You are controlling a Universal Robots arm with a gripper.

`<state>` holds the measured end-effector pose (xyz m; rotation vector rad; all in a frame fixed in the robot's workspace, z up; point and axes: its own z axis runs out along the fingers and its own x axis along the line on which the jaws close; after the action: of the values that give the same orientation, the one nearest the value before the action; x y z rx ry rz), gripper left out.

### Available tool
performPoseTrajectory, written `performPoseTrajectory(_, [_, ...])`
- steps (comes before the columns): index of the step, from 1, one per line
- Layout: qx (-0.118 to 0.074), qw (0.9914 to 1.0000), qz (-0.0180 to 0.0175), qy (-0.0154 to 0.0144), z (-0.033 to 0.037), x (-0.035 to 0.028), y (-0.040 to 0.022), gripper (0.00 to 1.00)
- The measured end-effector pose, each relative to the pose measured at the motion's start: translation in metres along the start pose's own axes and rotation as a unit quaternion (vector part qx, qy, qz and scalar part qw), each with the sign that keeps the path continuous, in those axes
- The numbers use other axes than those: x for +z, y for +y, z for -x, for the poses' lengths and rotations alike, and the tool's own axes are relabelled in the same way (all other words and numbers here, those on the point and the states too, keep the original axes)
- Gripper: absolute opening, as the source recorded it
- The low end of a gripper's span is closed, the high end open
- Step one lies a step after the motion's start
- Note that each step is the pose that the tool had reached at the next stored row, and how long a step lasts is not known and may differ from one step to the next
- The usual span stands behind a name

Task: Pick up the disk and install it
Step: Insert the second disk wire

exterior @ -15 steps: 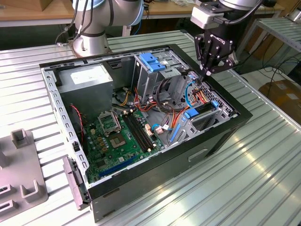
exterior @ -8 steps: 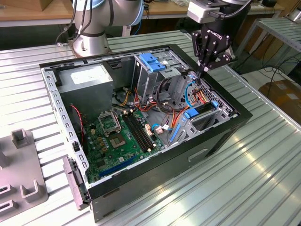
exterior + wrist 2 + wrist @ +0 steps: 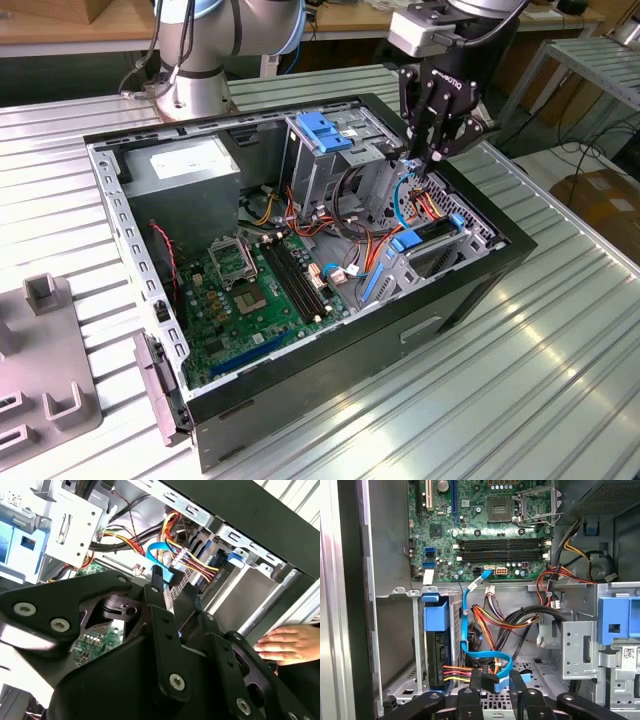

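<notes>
The disk (image 3: 436,650) stands on edge in the drive bay of the open computer case (image 3: 470,290), its blue rail (image 3: 408,243) showing at the bay's mouth. My gripper (image 3: 425,165) hangs just above that bay, at the case's end on the exterior view's right. In the first wrist view its fingertips (image 3: 475,682) are close together, with the end of a blue flat cable (image 3: 487,656) below them. That cable loops up to the motherboard (image 3: 485,525). The gripper (image 3: 496,682) is beside the disk and does not touch it.
A metal cage with a blue handle (image 3: 325,130) stands mid-case, and bundles of orange and yellow wires (image 3: 495,620) lie next to the bay. A grey power supply (image 3: 185,165) sits at the far corner. A person's hand (image 3: 287,645) rests by the case wall. Grey fixtures (image 3: 40,370) lie on the table.
</notes>
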<state>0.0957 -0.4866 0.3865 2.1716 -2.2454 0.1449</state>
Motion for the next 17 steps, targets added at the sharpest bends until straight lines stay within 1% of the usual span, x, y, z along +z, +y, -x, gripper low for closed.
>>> performPoseTrajectory(2, [0.000,1.00000,0.0000,0.0004,0.0021,0.0026,0.0002,0.36])
performPoseTrajectory(3, [0.000,1.00000,0.0000,0.0012,0.0027,0.0037,0.0003,0.36])
performPoseTrajectory(5, [0.000,0.99999,-0.0001,0.0042,0.0030,0.0048,0.0004,0.36])
performPoseTrajectory(6, [0.000,0.99998,-0.0003,0.0066,0.0031,0.0053,0.0004,0.36])
performPoseTrajectory(7, [0.000,0.99997,-0.0003,0.0083,0.0031,0.0055,0.0004,0.35])
performPoseTrajectory(9, [-0.001,0.99994,-0.0004,0.0107,0.0031,0.0060,0.0004,0.22])
performPoseTrajectory(10, [-0.001,0.99990,-0.0005,0.0144,0.0032,0.0063,0.0005,0.11])
performPoseTrajectory(12, [-0.001,0.99971,-0.0009,0.0241,0.0032,0.0075,0.0005,0.11])
performPoseTrajectory(13, [-0.002,0.99961,-0.0010,0.0280,0.0033,0.0087,0.0006,0.11])
performPoseTrajectory(14, [-0.002,0.99954,-0.0011,0.0302,0.0034,0.0093,0.0006,0.18])
performPoseTrajectory(15, [-0.002,0.99947,-0.0012,0.0326,0.0035,0.0102,0.0007,0.18])
performPoseTrajectory(16, [-0.002,0.99936,-0.0013,0.0358,0.0036,0.0116,0.0008,0.19])
performPoseTrajectory(17, [-0.002,0.99928,-0.0013,0.0378,0.0036,0.0124,0.0008,0.25])
